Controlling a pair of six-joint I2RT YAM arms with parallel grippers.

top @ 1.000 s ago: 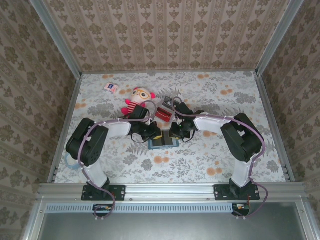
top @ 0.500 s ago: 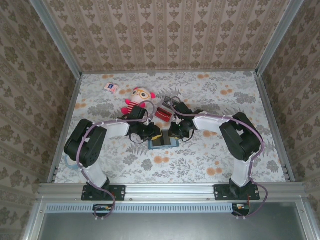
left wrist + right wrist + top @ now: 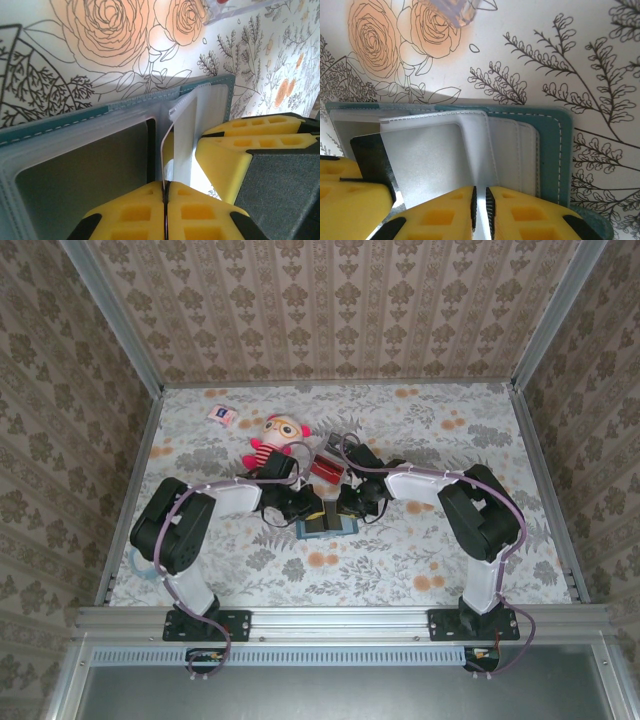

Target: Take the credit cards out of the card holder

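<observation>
Card holder (image 3: 335, 528) lies open on the counter (image 3: 450, 440) between both arms. The right gripper (image 3: 480, 194) has its jaws clenched on the holder's clear sleeve. The left gripper (image 3: 165, 186) has its jaws pinching what seems a dark card (image 3: 367, 150), partly out. The red thing (image 3: 328, 468) beyond is likely a separate case.

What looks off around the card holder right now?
A thin dark card sticks out crooked from the clear plastic sleeve of the soft teal folding card holder, partly withdrawn, pinched by the left gripper; the right gripper clamps the sleeve.
</observation>
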